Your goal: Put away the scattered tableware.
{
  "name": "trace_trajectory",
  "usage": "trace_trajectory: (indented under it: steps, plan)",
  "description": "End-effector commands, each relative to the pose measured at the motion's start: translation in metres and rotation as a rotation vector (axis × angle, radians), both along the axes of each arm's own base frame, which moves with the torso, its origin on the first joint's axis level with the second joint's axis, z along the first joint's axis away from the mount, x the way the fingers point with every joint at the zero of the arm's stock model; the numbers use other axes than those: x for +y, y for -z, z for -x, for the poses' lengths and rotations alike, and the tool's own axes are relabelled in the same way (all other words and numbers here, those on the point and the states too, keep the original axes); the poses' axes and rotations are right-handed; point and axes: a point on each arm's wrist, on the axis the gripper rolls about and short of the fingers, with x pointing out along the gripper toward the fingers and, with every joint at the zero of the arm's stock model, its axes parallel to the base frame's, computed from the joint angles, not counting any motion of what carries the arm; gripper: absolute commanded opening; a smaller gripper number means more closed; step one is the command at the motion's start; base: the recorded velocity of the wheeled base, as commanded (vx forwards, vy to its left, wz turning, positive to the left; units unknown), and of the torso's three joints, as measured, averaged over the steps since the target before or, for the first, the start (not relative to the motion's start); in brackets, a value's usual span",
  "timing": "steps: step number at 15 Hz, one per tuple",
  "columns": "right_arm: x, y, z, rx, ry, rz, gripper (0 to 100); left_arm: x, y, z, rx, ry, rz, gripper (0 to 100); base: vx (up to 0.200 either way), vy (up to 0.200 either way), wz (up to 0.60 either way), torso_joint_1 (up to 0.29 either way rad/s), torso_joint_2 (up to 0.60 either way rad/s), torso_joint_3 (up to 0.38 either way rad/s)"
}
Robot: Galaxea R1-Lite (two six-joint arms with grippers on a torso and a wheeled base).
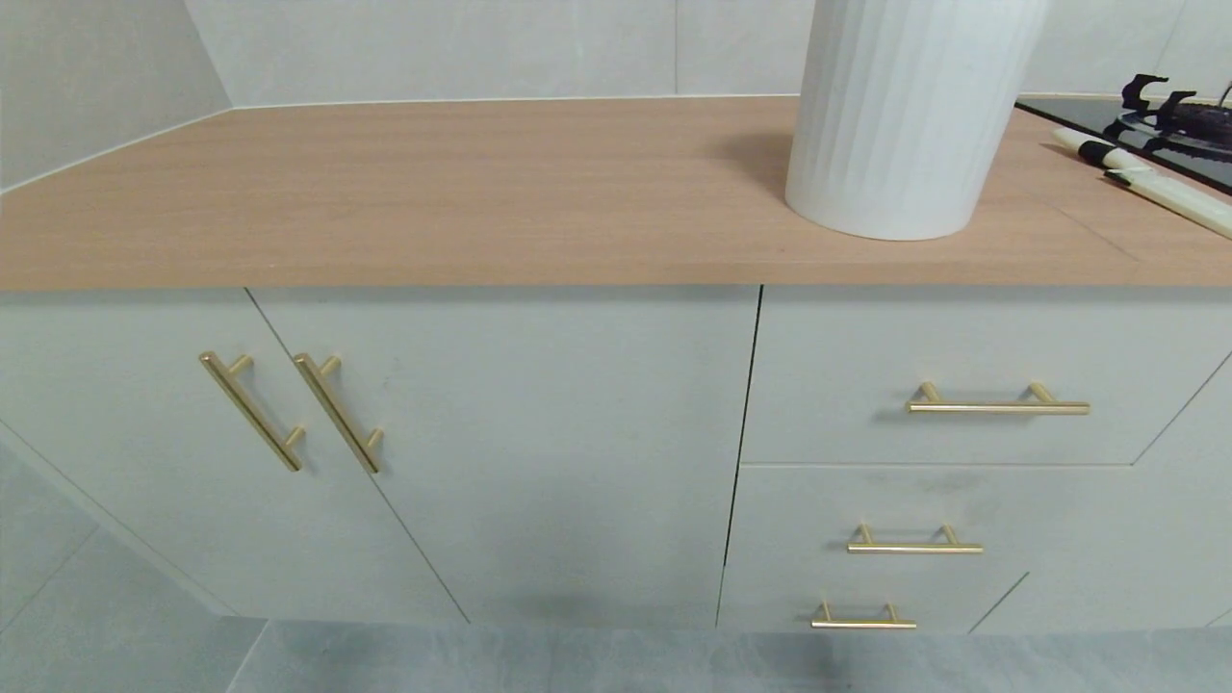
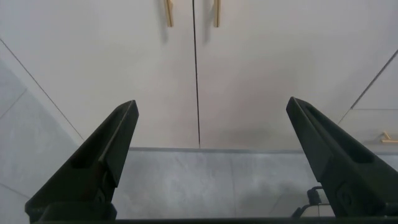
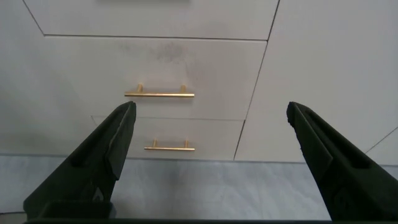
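Two long white utensils [image 1: 1150, 178] with black sections lie at the far right of the wooden countertop [image 1: 433, 192], beside a black cooktop [image 1: 1136, 135]. A tall white ribbed container [image 1: 900, 115] stands on the counter to their left. My left gripper [image 2: 212, 106] hangs low in front of the double cabinet doors [image 2: 249, 74], open and holding nothing. My right gripper [image 3: 211, 107] is also low and open, facing the lower drawers [image 3: 155, 68], with nothing between its fingers.
Under the counter, two doors with gold handles [image 1: 289, 412] are on the left. Three shut drawers with gold bar handles [image 1: 997, 406] are stacked on the right. Black items [image 1: 1169, 111] rest on the cooktop. Grey tiled floor [image 1: 616, 659] runs along the cabinet base.
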Motion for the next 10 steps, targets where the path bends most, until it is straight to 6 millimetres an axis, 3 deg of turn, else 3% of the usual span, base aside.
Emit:
trace_trajectory:
  steps: [1,10]
  plan:
    - [0.0000,-0.0001,-0.0002,0.003,0.000,0.000,100,0.0000,0.0000,-0.0001,0.002,0.000,0.000,100,0.000,0.000,-0.60,-0.002,-0.01,0.002]
    - [0.0000,0.0000,-0.0001,0.002,0.000,0.000,100,0.0000,0.0000,-0.0001,0.002,0.000,0.002,100,0.000,0.000,0.00,0.000,0.00,0.000]
